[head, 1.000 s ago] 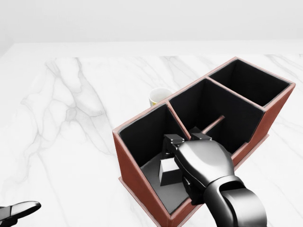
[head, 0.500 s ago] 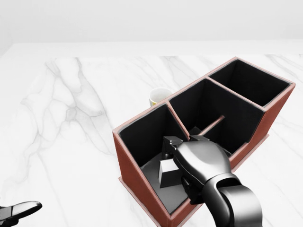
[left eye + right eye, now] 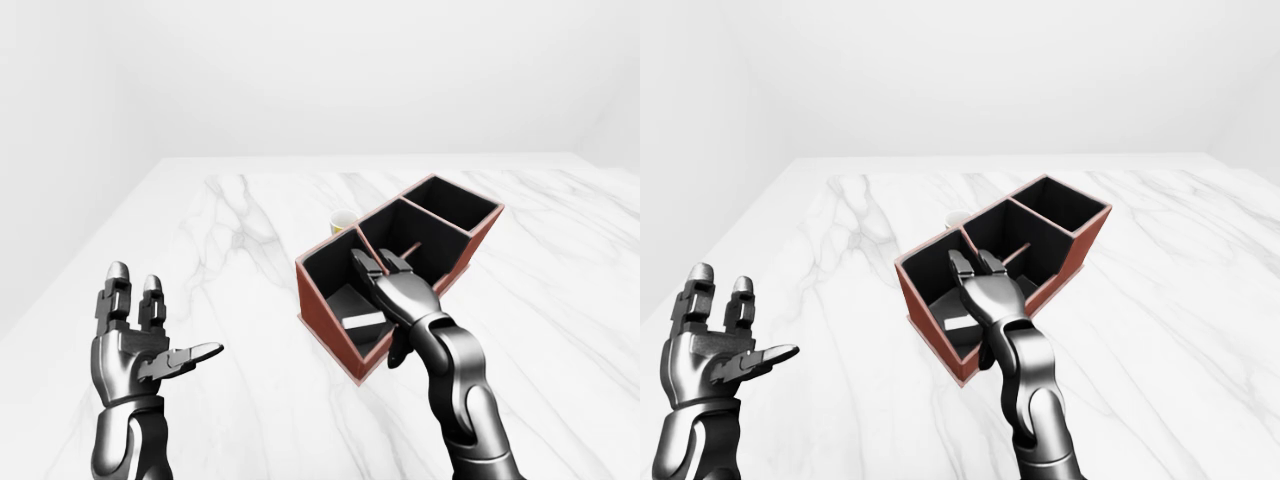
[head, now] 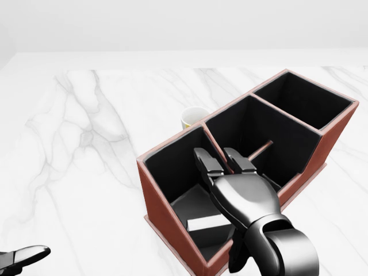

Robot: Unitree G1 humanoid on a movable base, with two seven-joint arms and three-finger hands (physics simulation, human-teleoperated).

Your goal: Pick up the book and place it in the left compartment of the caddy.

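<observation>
The red-brown caddy [image 4: 163, 218] with three black compartments stands on the white marble table at the head view's centre right. The dark grey book [image 4: 198, 214], its white page edge showing, lies flat on the floor of the left compartment [image 4: 172, 167]. My right hand [image 4: 221, 167] hovers over that compartment's right side, open, with its fingers stretched out above the divider and nothing in them. My left hand [image 3: 140, 340] is held up open at the lower left of the left-eye view, far from the caddy.
A small cream cup [image 4: 192, 118] stands just beyond the caddy's left compartment. The marble table [image 4: 86, 149] extends wide to the left and ends at its top edge against a plain white wall.
My right hand has opened: its fingers, curled around the book before, now stretch out. The book has dropped from its tilted pose to lie flat in the left compartment.
</observation>
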